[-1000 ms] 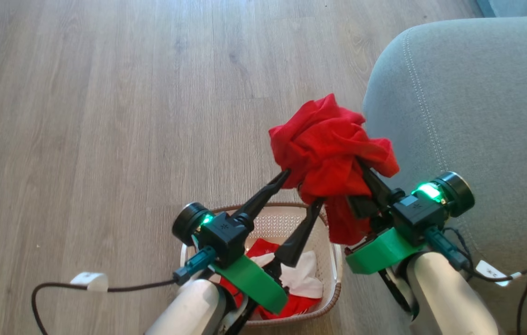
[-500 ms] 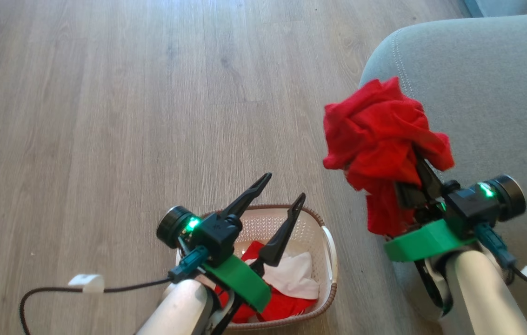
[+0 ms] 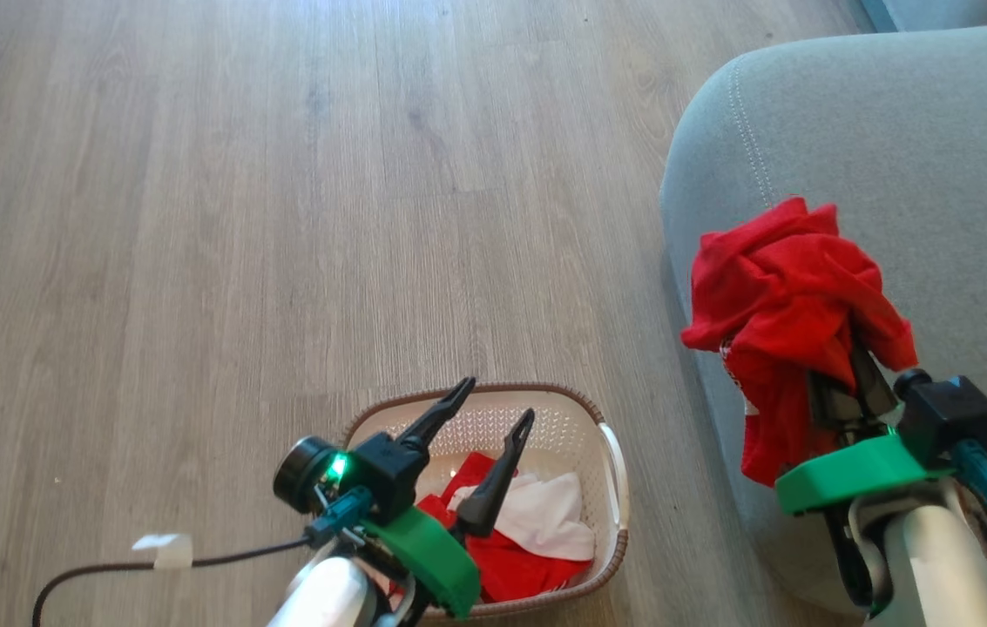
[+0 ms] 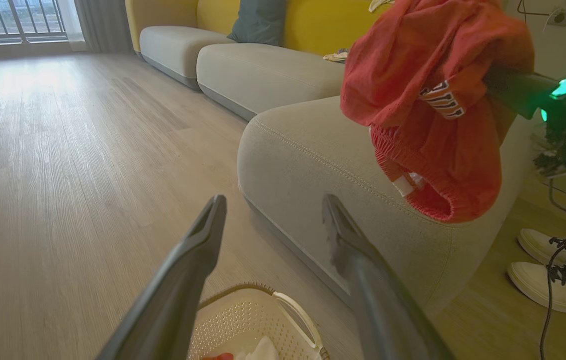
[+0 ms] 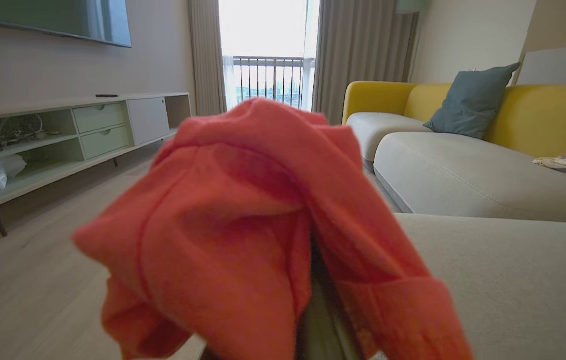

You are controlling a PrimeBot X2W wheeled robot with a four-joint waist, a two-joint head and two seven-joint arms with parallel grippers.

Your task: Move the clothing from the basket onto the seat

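Observation:
A bunched red garment (image 3: 794, 305) hangs from my right gripper (image 3: 841, 370), which is shut on it above the near edge of the grey-green seat (image 3: 894, 148). The same garment (image 4: 437, 100) appears in the left wrist view with small white lettering, and it covers the fingers in the right wrist view (image 5: 243, 230). My left gripper (image 3: 497, 401) is open and holds nothing, poised over the cream basket (image 3: 611, 470). More red clothing with a white part (image 3: 537, 531) lies inside the basket.
The basket stands on a wood floor (image 3: 240, 218) just left of the seat. A black cable (image 3: 153, 557) with a white tag trails at the lower left. White shoes (image 4: 542, 270) sit on the floor past the seat's corner.
My right gripper has carried the red garment rightward from above the basket to over the seat's edge. The left gripper let go of the fabric and drew back down over the basket.

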